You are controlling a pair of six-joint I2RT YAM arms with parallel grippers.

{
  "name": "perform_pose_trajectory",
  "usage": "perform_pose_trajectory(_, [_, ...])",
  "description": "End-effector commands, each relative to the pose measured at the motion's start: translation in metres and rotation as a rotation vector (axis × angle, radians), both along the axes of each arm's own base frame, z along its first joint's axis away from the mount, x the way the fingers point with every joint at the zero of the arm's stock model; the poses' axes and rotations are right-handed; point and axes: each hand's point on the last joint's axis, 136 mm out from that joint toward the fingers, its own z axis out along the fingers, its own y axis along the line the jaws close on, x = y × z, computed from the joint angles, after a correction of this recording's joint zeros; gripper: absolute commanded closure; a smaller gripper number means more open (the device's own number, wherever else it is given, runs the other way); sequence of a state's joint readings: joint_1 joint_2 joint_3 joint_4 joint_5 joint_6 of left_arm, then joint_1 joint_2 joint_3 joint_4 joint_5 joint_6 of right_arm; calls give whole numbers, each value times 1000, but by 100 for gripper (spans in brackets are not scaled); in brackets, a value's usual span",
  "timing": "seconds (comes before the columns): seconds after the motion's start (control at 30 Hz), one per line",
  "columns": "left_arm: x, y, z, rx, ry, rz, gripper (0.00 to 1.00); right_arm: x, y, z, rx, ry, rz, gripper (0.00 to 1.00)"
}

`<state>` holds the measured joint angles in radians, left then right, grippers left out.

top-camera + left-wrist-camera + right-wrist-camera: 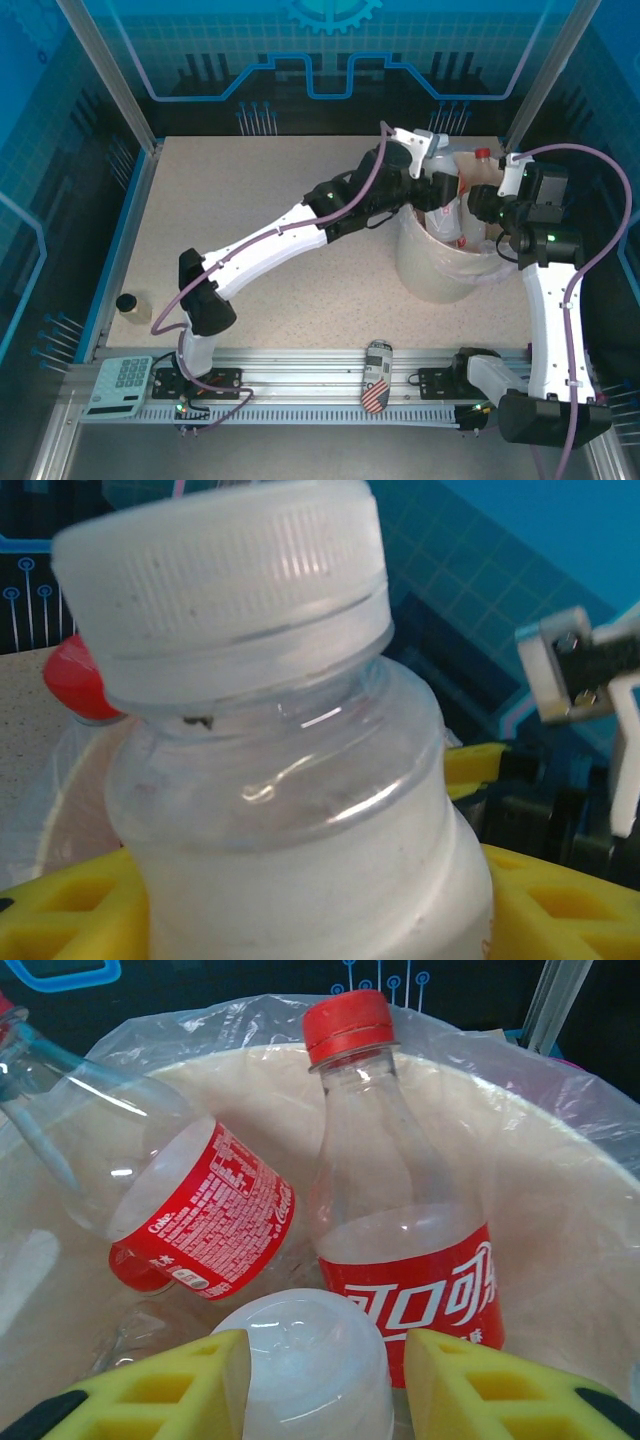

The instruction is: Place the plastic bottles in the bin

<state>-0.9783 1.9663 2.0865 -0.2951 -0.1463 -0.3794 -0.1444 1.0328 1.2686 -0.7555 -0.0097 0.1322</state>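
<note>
My left fingers (530, 900) clamp both sides of the white-capped bottle (270, 730), held over the far rim of the bin (425, 270) at the right end of the counter (260, 190). My right fingers (225, 1380) are part shut around a pale rounded bottle end (315, 1360), low inside the bin; same bottle or another, cannot tell. Two red-labelled bottles (400, 1250) lean on the bagged wall just ahead. Open counter lies left of the bin.

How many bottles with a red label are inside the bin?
2. The upright red-labelled bottle stands in the bin. The tilted red-labelled bottle leans to its left in the right wrist view. More may be hidden beneath them.
</note>
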Motion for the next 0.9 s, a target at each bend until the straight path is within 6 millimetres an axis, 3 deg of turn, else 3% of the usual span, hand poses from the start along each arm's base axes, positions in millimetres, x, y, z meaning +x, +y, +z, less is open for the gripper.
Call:
perform_pose_trajectory(0.0, [0,-9,-2,25,-85,12,64,0,-5,-1,16,-2,-20,55])
perform_pose_trajectory(0.27, [-7,-27,-48,29,17,-12,61,3,-8,5,24,-16,-19,55])
perform_pose_trajectory(0.4, [-11,-33,-62,43,61,-34,50,5,-5,12,33,-33,-4,55])
perform_pose_trajectory(0.5, [-12,-30,-51,39,38,-33,34,5,-1,22,42,-54,17,54])
perform_pose_trajectory(0.7, [-10,-18,-2,22,-71,-36,9,6,10,41,74,-96,72,51])
perform_pose_trajectory(0.77, [-9,-13,9,17,-79,-39,2,6,9,48,66,-107,71,50])
perform_pose_trajectory(0.87, [-2,-2,20,27,-96,-10,1,4,10,59,62,-124,76,49])
